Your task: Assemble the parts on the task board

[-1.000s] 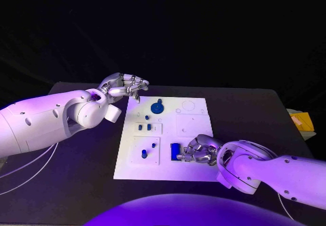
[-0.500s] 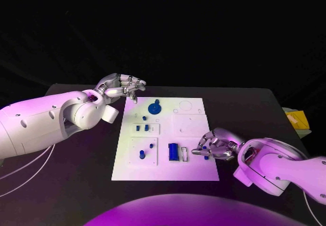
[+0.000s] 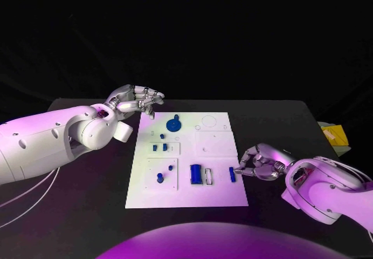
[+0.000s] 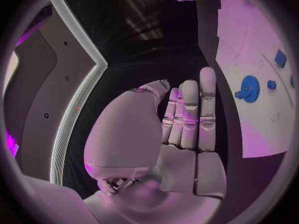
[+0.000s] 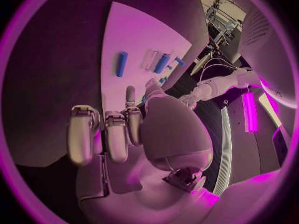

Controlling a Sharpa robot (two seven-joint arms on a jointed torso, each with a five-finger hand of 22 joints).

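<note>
Since the earlier frames, the right hand [image 3: 263, 162] has withdrawn rightward off the task board [image 3: 221, 197] and now sits at the board's right edge; a small blue bar [image 3: 230, 174] lies on the board just beside its fingertips.

Head view: the right hand's fingers are curled, and whether they pinch anything cannot be told here. The left hand [image 3: 137, 99] hovers past the board's far-left corner, fingers curled in on nothing. The board is a flat, matte white plate with shallow recessed outlines. A blue toothed gear [image 3: 173, 125] sits near the far end; a blue rectangular block [image 3: 196, 173] stands at the near middle, beside a pale slot.

Left wrist view: the left hand [image 4: 187, 119] is empty, fingers straight and pressed together. The gear [image 4: 249, 88] shows a ribbed rim.

Right wrist view: the right hand [image 5: 118, 134] holds nothing; the bar [image 5: 121, 63] lies free, smooth and rounded.

Judgement: a placement step is in hand. The next move calls for a fine pinch on the bar, then alignment with its seat.
</note>
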